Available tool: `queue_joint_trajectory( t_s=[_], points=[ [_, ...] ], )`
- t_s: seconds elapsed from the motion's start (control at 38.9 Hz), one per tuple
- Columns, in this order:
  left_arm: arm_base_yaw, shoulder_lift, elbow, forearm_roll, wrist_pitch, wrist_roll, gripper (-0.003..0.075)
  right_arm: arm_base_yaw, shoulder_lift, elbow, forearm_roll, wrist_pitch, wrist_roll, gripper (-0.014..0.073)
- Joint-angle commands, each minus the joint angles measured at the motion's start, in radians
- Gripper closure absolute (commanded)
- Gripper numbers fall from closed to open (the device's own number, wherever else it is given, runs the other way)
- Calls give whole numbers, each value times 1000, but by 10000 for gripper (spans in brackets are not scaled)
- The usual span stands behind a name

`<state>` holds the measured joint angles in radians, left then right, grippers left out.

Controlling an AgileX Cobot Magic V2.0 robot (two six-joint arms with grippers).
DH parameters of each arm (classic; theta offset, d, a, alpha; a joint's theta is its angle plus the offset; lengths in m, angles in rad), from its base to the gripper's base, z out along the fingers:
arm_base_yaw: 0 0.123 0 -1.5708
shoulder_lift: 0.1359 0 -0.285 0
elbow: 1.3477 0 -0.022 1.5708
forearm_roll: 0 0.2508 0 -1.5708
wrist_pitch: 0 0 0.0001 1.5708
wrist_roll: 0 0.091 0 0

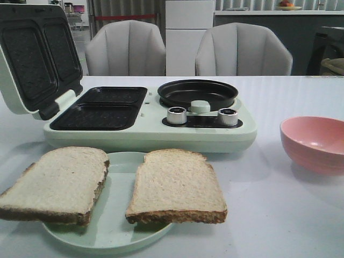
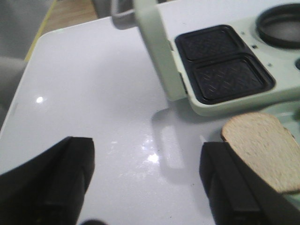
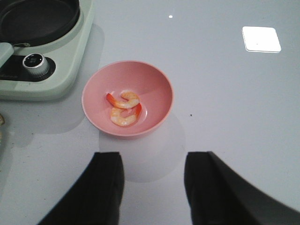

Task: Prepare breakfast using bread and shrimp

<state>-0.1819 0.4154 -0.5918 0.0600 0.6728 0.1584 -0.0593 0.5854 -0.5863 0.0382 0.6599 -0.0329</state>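
While both bread slices [image 1: 115, 188] lie on the pale green plate [image 1: 115, 236] before the open sandwich maker [image 1: 145, 115], two shrimp [image 3: 124, 108] sit in the pink bowl [image 3: 154, 79]; left gripper [image 2: 147, 180] and right gripper [image 3: 153, 187] gape wide, empty.

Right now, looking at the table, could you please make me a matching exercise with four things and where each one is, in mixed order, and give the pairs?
Things:
1. bread
2. shrimp
3. pan
4. lid

Places or states:
A. in the pink bowl
B. raised open, at the left end of the appliance
C. on the green plate
D. on the appliance, behind the two knobs

Pairs: 1-C, 2-A, 3-D, 4-B
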Motion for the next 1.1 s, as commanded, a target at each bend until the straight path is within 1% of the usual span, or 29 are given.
queue_joint_trajectory(
  t_s=[0.0, 0.08, 0.15, 0.28, 0.49, 0.57, 0.67, 0.77, 0.9, 1.08],
  points=[
    [-121, 55, -26, 17, -73, 130, 192, -6, 11, -34, -8, -71, -8, 162],
    [-216, 88, -19, 62, -71, 178, 192, -6, 11, -34, -8, -71, -8, 162],
    [-297, 124, 0, 142, -71, 206, 192, -6, 11, -34, -8, -71, -8, 162],
    [-428, 179, 58, 290, -71, 206, 192, -6, 11, -34, -8, -71, -8, 162],
    [-610, 224, 174, 464, -98, 203, 191, -6, 11, -34, -8, -71, -8, 162],
    [-659, 233, 219, 546, -119, 158, 191, -6, 11, -34, -8, -71, -8, 162],
    [-708, 244, 250, 643, -130, 85, 191, -6, 11, -34, -8, -71, -8, 162],
    [-746, 265, 255, 681, -130, 37, 191, -6, 11, -34, -8, -71, -8, 162],
    [-766, 318, 255, 681, -134, 37, 191, -6, 11, -34, -8, -71, -8, 162],
    [-777, 409, 255, 716, -181, 33, 192, -6, 11, -34, -8, -71, -8, 162]
  ],
)
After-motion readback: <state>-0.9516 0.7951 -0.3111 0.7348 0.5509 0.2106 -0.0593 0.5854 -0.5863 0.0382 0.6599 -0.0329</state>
